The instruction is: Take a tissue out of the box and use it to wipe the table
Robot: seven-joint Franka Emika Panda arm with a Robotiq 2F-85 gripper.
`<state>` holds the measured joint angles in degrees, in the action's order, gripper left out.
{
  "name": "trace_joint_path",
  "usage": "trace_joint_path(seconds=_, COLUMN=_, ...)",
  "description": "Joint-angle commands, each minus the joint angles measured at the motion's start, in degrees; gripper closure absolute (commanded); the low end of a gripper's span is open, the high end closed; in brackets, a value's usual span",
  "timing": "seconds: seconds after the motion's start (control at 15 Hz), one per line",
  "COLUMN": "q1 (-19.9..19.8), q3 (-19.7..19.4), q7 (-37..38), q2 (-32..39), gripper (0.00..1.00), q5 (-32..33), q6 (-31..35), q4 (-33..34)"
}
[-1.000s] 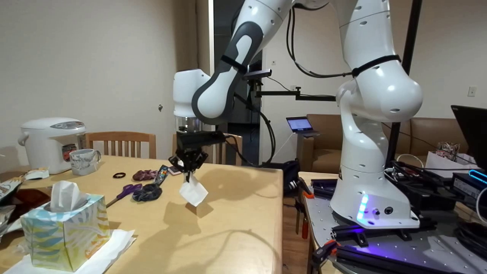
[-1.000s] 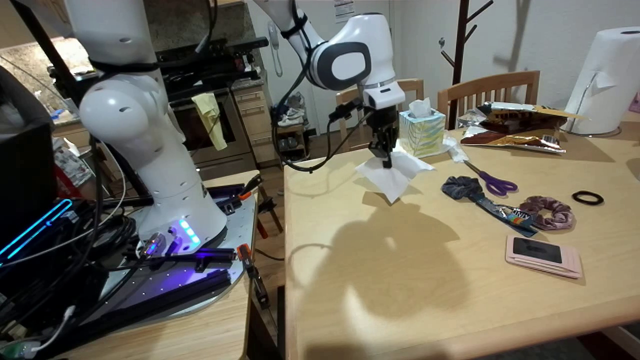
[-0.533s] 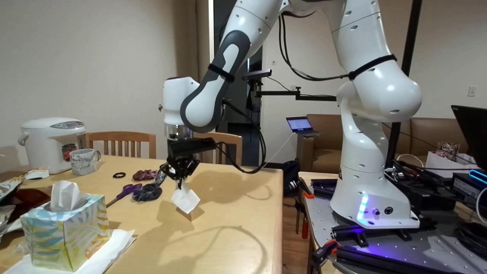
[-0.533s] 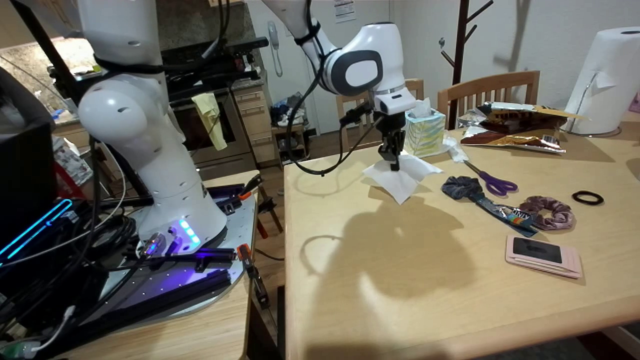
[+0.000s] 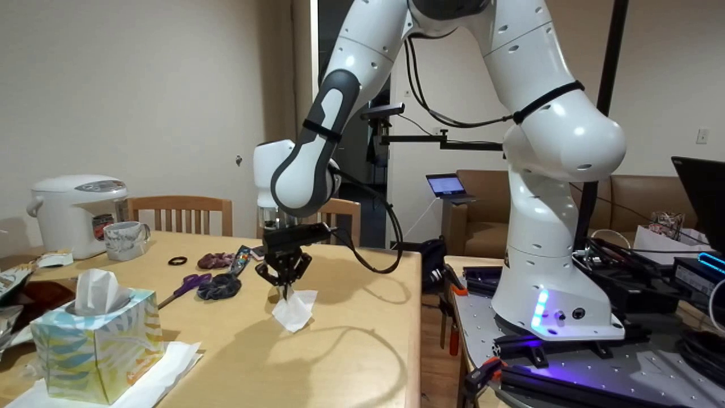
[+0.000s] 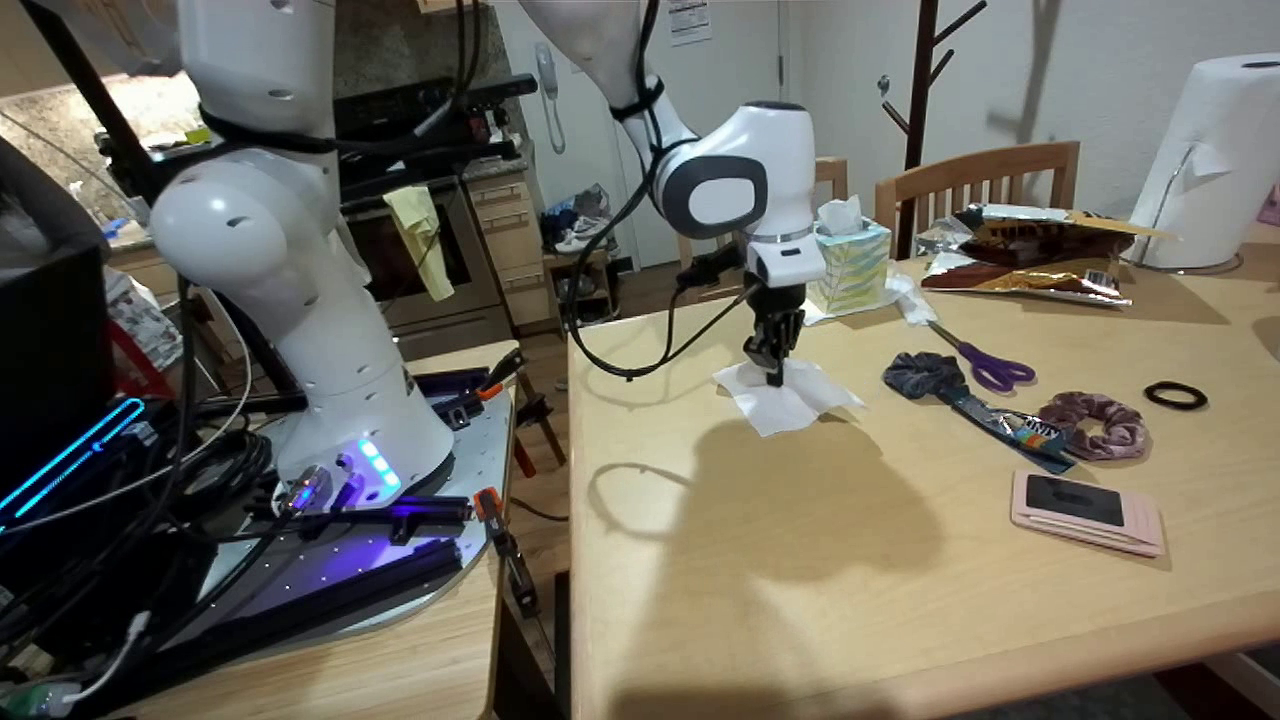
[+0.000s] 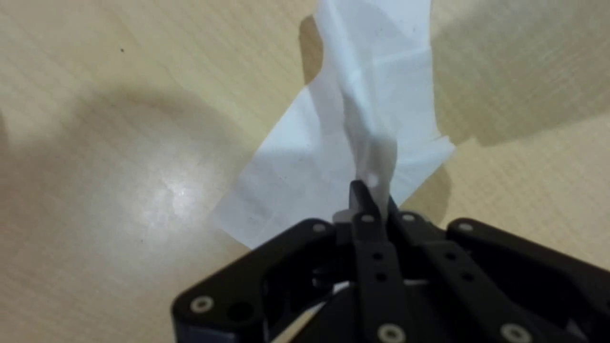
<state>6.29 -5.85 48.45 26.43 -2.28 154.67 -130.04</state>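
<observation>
Jaws pressed together on the tissue [image 7: 329, 138], pinching it in a bunch; gripper [image 7: 375, 196] points down. Tissue is directly under the jaws, fanned out around the pinch, low over the table [image 6: 980, 610]. Some edges throw a shadow, so look lifted; can't tell if the middle touches. Box [image 5: 97, 345] is well apart from the jaws, to their left in an exterior view, standing on flat white paper [image 5: 164, 374]. Another white tuft [image 5: 99, 292] sticks out of its top.

Progress: pull-out done, tissue wholly free of the box. Wiping looks to be the step in hand, likely around its start; can't confirm any strokes. Remaining, best guess: get the tissue flat on the table under the jaws, press lightly, drag it about. Dark scrunchie [image 6: 925, 373] and purple scissors [image 6: 971, 356] are right of the jaws in an exterior view; pink wallet [image 6: 1088, 513] too, well apart from them. Strokes that way should stop short. Risk: thin tissue may fold up behind the jaws, or tear if pressed hard; pinch itself looks secure.
</observation>
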Motion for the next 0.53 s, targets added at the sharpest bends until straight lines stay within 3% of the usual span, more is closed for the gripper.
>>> trace_joint_path(seconds=0.0, q1=-2.1, q3=2.1, q7=-3.6, q2=1.3, gripper=1.0, q5=-4.9, q6=1.9, q4=-1.0)
trace_joint_path(seconds=0.47, q1=-3.3, q3=4.6, q7=-4.7, q2=0.4, gripper=1.0, q5=-12.6, q6=7.7, q4=-7.2)
